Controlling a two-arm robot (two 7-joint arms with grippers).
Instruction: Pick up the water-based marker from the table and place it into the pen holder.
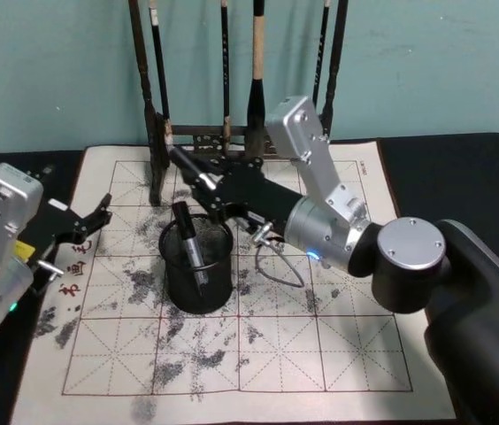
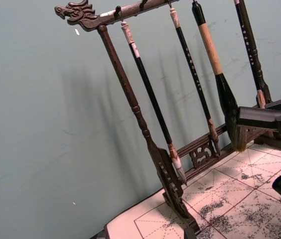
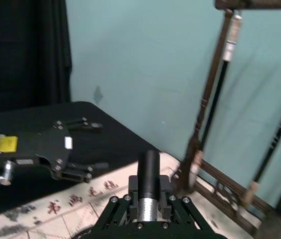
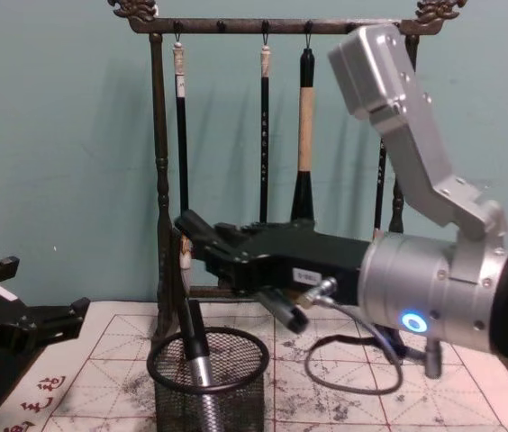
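Observation:
The black wire-mesh pen holder (image 1: 198, 282) (image 4: 236, 382) stands on the gridded mat of the table (image 1: 338, 345). The water-based marker (image 1: 188, 243) (image 4: 196, 346), black on top with a silver lower body, leans inside the holder with its cap above the rim. My right gripper (image 1: 186, 173) (image 4: 193, 237) hovers just above the marker's top, open and apart from it. In the right wrist view the marker (image 3: 149, 174) stands up between the jaws. My left gripper (image 1: 97, 220) (image 3: 91, 145) rests open at the mat's left edge, holding nothing.
A tall dark wooden rack (image 1: 157, 168) (image 4: 158, 180) (image 2: 130, 99) hung with several brushes stands right behind the holder and the right gripper. A grey cable loop (image 1: 280, 266) hangs from the right arm onto the mat. The mat's near half is bare, ink-stained paper.

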